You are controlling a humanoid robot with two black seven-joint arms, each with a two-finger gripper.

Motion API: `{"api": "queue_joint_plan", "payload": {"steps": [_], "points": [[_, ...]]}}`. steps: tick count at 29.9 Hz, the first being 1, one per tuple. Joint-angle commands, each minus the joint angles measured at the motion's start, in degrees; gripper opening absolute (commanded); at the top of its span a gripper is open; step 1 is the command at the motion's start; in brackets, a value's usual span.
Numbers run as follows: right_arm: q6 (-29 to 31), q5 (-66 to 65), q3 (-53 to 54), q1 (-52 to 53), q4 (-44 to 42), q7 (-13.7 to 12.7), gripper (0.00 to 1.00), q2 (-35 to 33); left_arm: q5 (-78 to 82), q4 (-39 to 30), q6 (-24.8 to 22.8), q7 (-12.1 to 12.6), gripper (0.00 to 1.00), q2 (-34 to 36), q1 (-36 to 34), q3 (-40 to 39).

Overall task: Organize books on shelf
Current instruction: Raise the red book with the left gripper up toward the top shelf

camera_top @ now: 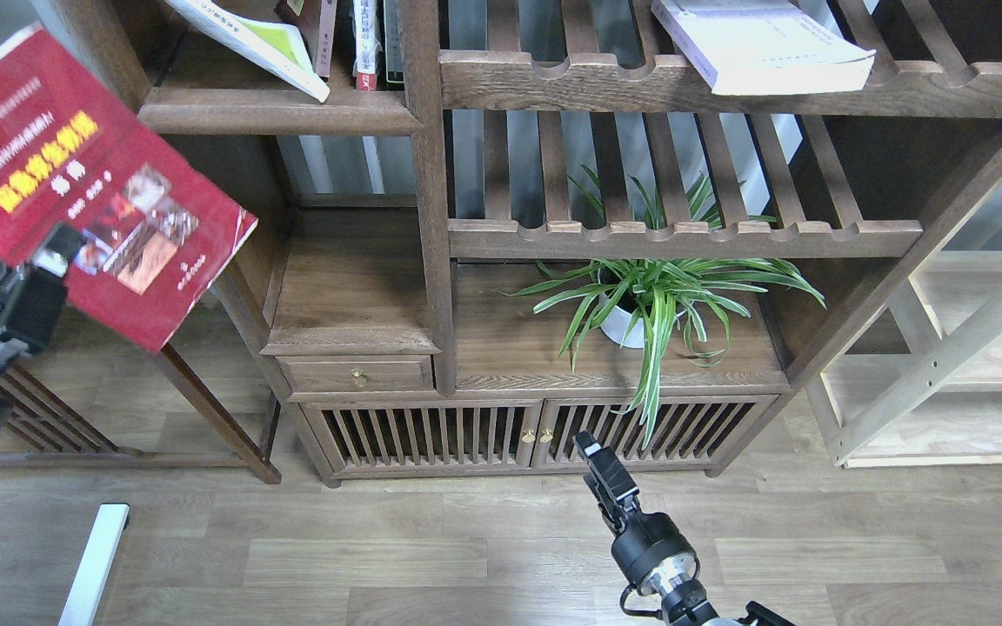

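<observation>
— One book, the red book [75, 183], is in our left gripper [53, 256], closed on its lower edge, high at the left, apart from the shelf [279, 111].
— We carry it. Next we must tilt it upright. Our right gripper [592, 452]: empty; whether open or closed, we cannot tell.

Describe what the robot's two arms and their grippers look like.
Both arms are black. The right arm has a rounded black joint with a silver ring below it, thin black cables and a boxy right gripper. The left gripper is blocky and black with a pale tip.
</observation>
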Motion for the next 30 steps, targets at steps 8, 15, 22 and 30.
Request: {"api": "queue_joint_plan", "payload": {"steps": [8, 15, 22, 30], "points": [[-0.01, -0.27, 0.49, -0.87, 0.00, 0.08, 1.00, 0.00, -0.94, 1.35, -0.01, 1.51, 0.01, 0.89, -11.37, 4.27], [-0.01, -0.27, 0.76, -1.31, 0.00, 0.08, 1.00, 0.00, -2.42, 2.49, -0.01, 1.51, 0.02, 1.06, -12.26, 4.63], [-0.01, -0.62, 0.76, -1.66, 0.00, 0.08, 1.00, 0.00, -7.97, 2.58, -0.01, 1.33, 0.03, 0.71, -12.43, 4.89], [-0.01, -0.71, 0.76, -2.19, 0.09, 0.08, 1.00, 0.00, -11.48, 2.84, -0.01, -1.21, 0.03, -2.44, -12.69, 4.71]]}}
